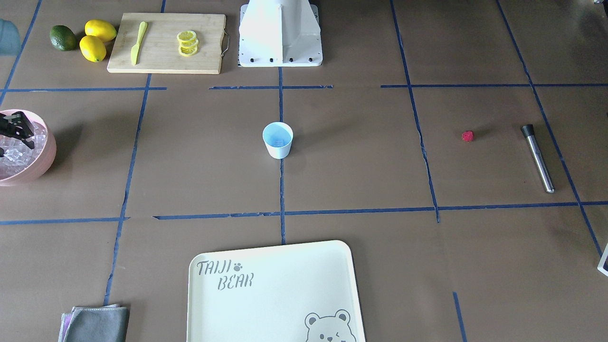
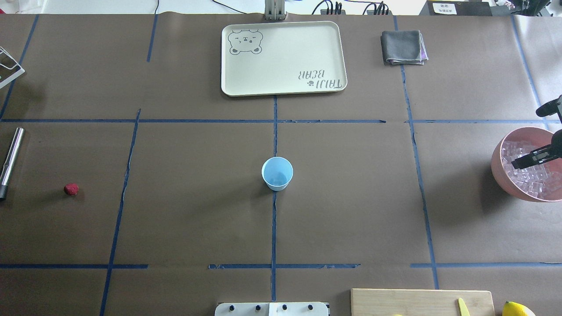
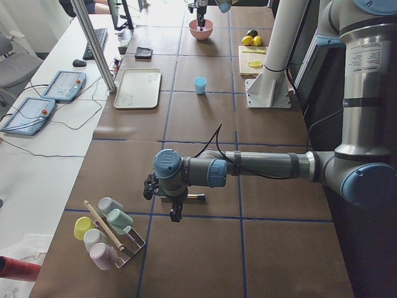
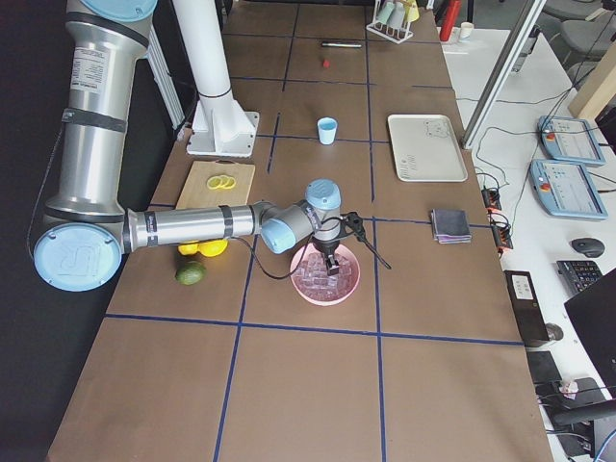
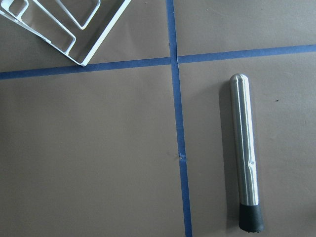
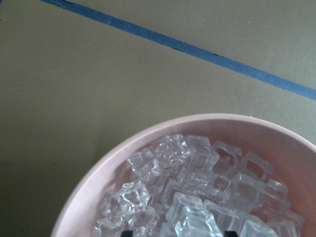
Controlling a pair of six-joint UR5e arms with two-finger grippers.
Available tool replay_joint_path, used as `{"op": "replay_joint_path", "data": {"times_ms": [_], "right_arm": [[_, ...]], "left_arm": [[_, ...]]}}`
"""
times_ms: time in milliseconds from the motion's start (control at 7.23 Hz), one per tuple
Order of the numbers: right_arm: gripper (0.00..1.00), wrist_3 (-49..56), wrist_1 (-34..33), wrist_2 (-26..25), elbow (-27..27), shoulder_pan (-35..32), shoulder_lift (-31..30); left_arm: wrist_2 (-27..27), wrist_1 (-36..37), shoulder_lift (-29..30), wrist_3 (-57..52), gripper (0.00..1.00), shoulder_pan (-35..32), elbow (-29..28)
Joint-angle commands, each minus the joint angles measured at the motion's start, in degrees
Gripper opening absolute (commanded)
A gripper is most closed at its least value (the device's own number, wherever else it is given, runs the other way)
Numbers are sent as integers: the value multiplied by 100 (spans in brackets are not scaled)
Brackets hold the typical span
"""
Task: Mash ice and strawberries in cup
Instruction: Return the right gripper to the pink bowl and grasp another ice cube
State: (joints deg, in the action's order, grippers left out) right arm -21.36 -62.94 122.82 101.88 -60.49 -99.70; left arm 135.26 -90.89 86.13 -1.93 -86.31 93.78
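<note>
Hanging over ice (image 6: 192,197) in pink bowl (image 6: 98,173) nr edge: right claw (image 6: 177,232) spread; left claw (image 3: 175,211) can't tell.

We look forward and down from behind the robot in the overhead view, and back at its white base (image 1: 280,33) from across the table (image 1: 361,156) in the steep front view. Both take in the cup (image 2: 277,173) at mid-table and the tray (image 2: 285,66). Our two side cameras stand high at the table's ends, looking along its length. The left wrist camera hangs close over the metal muddler (image 5: 244,153), and the right wrist camera sits closer still above the pink bowl (image 6: 98,182) of ice (image 6: 197,197).
</note>
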Motion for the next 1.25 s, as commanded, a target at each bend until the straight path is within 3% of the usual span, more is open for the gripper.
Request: {"op": "replay_joint_path", "data": {"times_ms": [0,415,692,1107], "right_arm": [[66,18,-7,-65,-11,11,12],[65,27,-8,-74,-11,11,21],[58,27,1,-74,-11,11,13],[25,27,1,-65,-11,2,4]], "left_arm": [[0,1,0,0,100,0,9],[0,1,0,0,100,0,26],[0,1,0,0,100,0,26],[0,1,0,0,100,0,26]]}}
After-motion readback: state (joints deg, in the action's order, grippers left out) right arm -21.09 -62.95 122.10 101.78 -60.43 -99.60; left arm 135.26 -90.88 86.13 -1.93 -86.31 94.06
